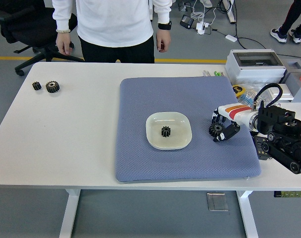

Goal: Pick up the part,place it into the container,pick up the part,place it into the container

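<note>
Sitting far left on the white tabletop (66,134): two spare gears (46,87), side by side, well apart from everything else. Person (113,25) stands at far side, both hands hanging at the edge, touching nothing. Blue mat (160,99) covers tabletop centre-right. White dish (182,126) on mat, one small gear (166,131) lying inside it. Second gear (215,130) on mat just right of dish, still down on the mat. Right hand (224,126) curled around that gear, fingers closed on it from above and right. Grey box (254,64) at far right.
</note>
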